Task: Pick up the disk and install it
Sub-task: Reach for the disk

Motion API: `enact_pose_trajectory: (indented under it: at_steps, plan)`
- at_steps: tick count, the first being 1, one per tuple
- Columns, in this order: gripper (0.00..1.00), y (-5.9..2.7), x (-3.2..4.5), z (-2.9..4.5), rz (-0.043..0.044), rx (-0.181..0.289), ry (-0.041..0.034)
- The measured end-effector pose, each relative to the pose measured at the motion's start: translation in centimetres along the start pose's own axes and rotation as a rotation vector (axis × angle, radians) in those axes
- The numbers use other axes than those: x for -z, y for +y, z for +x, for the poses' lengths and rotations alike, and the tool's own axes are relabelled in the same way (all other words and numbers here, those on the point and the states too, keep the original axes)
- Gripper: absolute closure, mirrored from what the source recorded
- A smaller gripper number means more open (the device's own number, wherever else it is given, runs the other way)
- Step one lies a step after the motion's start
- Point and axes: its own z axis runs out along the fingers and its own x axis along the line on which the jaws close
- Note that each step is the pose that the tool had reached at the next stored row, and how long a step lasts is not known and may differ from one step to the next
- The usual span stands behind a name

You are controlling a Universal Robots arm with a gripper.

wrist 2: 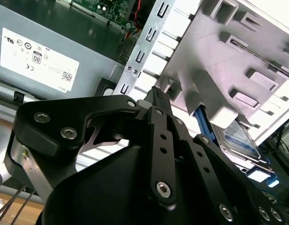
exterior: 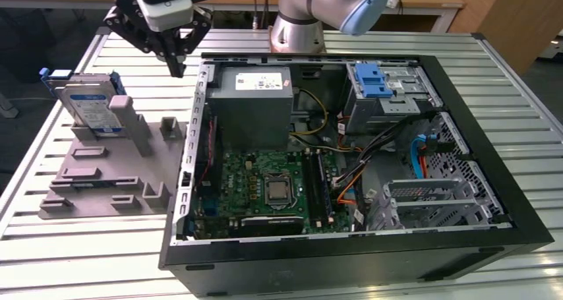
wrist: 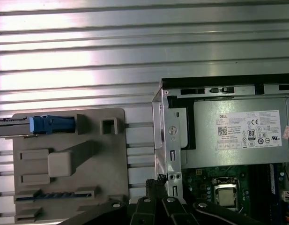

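The disk (exterior: 92,109) stands on edge in a slot at the far end of a grey holder block (exterior: 105,175), on the exterior view's left, beside the open computer case (exterior: 352,247). Its blue-and-white label (wrist 2: 240,140) shows in the second wrist view. In the first wrist view its top edge with a blue rail (wrist: 50,124) is seen from above. My gripper (exterior: 178,69) hangs above the table between the disk and the case's rear corner, apart from both. The fingertips (wrist 2: 156,96) meet with nothing between them; in the first wrist view the gripper (wrist: 156,185) sits over the case wall.
Inside the case are a grey power supply box (exterior: 255,102) with a white sticker, a motherboard (exterior: 264,188), loose cables (exterior: 352,148), a drive bay with a blue latch (exterior: 374,82), and a metal cage (exterior: 426,198). The slatted metal table (exterior: 79,247) carries everything.
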Motion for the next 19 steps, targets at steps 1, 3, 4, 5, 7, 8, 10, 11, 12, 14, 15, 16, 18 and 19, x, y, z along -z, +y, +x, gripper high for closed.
enact_pose_trajectory:
  at_steps: [1, 3, 4, 5, 7, 8, 10, 11, 12, 14, 15, 16, 18, 19]
  plan:
    - [0.89, -0.01, 0.0, 0.07, 0.0, 0.0, 0.0]
    - [0.89, -0.02, -0.01, 0.22, 0.0, 0.0, 0.0]
    - [0.89, -0.02, -0.01, 0.29, 0.0, 0.0, -0.0001]
    - [0.89, -0.03, -0.01, 0.38, 0.0, 0.0, 0.0]
    - [0.89, -0.04, -0.01, 0.53, 0.0, 0.0, 0.0]
    - [0.89, -0.05, -0.01, 0.62, 0.0, 0.0, 0.0]
    - [0.89, -0.06, -0.02, 0.79, -0.0001, 0.0, -0.0001]
    - [0.89, -0.07, -0.01, 0.87, 0.0, 0.0, 0.0]
    - [0.89, -0.07, -0.02, 0.95, -0.0001, 0.0, -0.0001]
    - [0.89, -0.08, -0.02, 1.12, 0.0, 0.0, 0.0]
    - [0.89, -0.09, -0.02, 1.2, 0.0, 0.0, 0.0]
    - [0.89, -0.1, -0.02, 1.28, 0.0, 0.0, 0.0]
    - [0.89, -0.11, -0.03, 1.44, 0.0, 0.0, 0.0]
    - [0.89, -0.12, -0.03, 1.51, 0.0, 0.0, 0.0]
